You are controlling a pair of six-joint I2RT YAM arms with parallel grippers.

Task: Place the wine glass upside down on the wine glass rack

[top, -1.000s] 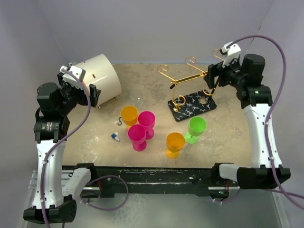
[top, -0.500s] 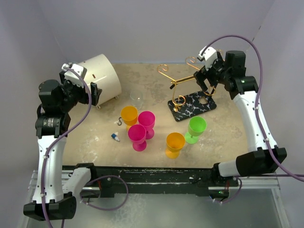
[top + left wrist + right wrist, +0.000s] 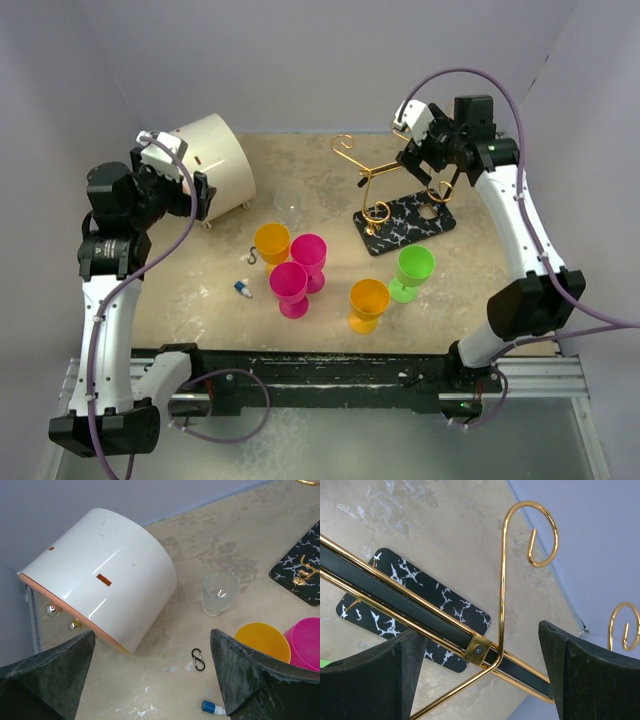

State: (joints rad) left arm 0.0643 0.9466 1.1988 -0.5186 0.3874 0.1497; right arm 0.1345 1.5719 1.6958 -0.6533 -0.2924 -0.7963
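Note:
The wine glass rack is a gold wire frame with curled ends on a black marbled base, at the back right. Several stemmed plastic glasses stand upright mid-table: two orange, two pink and one green. A small clear glass stands behind them and also shows in the left wrist view. My right gripper is open, its jaws on either side of the rack's top bar near its middle, not closed on it. My left gripper is open and empty, above the table beside the white cylinder.
A large white cylinder lies on its side at the back left. A small black carabiner and a blue-capped tube lie on the table left of the glasses. Walls close off the back and sides.
My right arm has swung left and forward, bringing its open gripper from beside the rack's right end to around the top bar. My left arm has shifted only slightly.

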